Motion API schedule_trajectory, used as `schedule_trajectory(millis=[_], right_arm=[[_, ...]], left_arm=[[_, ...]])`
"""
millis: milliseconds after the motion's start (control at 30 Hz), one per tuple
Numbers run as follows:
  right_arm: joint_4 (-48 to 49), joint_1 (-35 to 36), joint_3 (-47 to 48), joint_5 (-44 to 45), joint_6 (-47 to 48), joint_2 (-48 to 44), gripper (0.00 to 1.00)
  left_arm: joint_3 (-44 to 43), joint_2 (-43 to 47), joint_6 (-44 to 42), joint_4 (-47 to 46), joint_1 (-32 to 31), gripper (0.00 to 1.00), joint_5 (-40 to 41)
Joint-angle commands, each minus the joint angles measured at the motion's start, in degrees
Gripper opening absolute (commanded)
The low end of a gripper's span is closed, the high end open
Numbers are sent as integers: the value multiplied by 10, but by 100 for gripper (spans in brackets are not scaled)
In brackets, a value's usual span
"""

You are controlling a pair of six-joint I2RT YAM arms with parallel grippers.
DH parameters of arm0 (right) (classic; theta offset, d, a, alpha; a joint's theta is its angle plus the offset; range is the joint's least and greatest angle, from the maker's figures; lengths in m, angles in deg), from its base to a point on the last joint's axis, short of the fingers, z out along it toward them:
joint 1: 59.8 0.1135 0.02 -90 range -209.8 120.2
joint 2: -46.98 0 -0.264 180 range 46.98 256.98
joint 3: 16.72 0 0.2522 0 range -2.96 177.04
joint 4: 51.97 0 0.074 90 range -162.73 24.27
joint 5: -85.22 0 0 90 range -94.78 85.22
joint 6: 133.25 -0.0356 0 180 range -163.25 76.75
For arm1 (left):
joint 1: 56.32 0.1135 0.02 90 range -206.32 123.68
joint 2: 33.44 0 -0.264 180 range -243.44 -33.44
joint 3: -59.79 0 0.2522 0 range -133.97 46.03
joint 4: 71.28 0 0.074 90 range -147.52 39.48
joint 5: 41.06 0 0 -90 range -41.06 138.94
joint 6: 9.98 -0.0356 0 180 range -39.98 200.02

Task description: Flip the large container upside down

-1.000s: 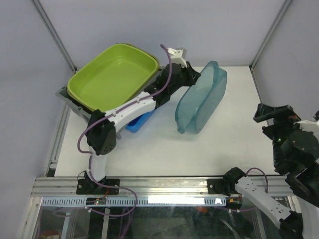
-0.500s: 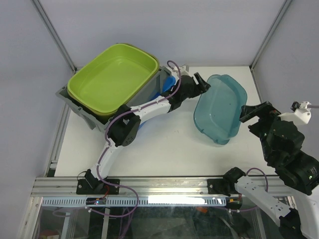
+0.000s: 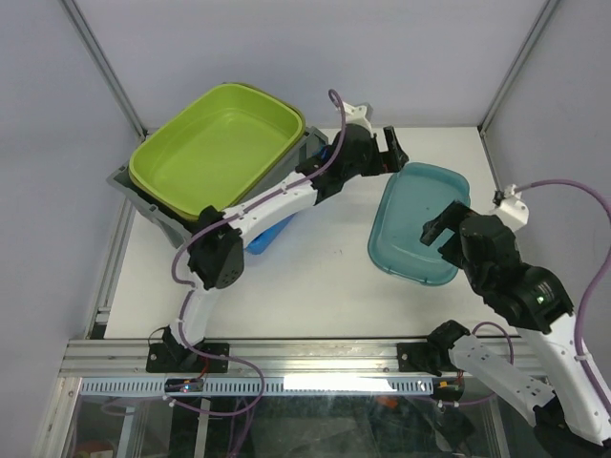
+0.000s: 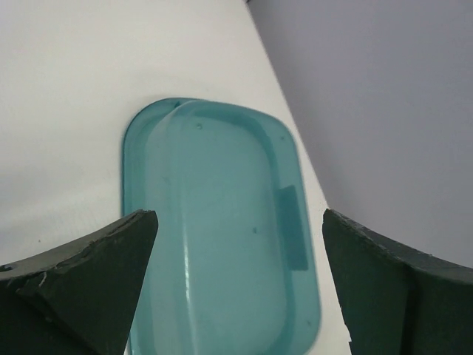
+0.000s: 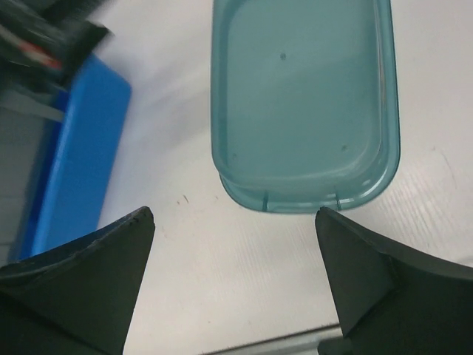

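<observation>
Okay, we see the large teal container [image 3: 406,215] lying open side up on the table [image 3: 315,277], right of the grey crate [image 3: 143,202]. The left gripper [image 4: 238,218] hangs wide open and empty between crate and container. The right gripper [image 5: 233,214], also spread wide and empty, hovers over the container's side away from the crate.

Grey crate [image 3: 153,212]: mostly hidden under green tub [image 3: 215,143], left of teal tub [image 3: 410,224]. Blue tub [image 3: 270,236], left of teal tub: largely behind left arm [image 3: 277,196], extent indeterminable.
</observation>
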Motion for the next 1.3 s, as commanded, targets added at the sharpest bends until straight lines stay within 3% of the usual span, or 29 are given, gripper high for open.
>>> schedule_trajectory(millis=[0, 100, 300, 500, 733, 1067, 1167, 1267], right_arm=[[-13, 1, -57, -62, -74, 12, 95], [34, 1, -122, -118, -107, 12, 95], [221, 1, -246, -259, -93, 79, 95], [343, -28, -282, -226, -70, 192, 99], [432, -182, -258, -217, -3, 321, 99], [477, -361, -157, -177, 60, 464, 99], [461, -384, -106, -192, 73, 483, 99], [453, -374, -88, -220, 88, 445, 99]], left_arm=[[6, 184, -99, 30, -22, 99, 10], [53, 275, -144, 37, -41, 99, 56], [177, 408, -181, 43, -61, 99, 77], [301, 511, -211, 74, -85, 99, 72], [442, 613, -170, 97, -120, 99, 2], [490, 611, -141, 123, -175, 99, -19], [482, 611, -144, 127, -184, 99, -15], [482, 621, -144, 130, -189, 99, -6]])
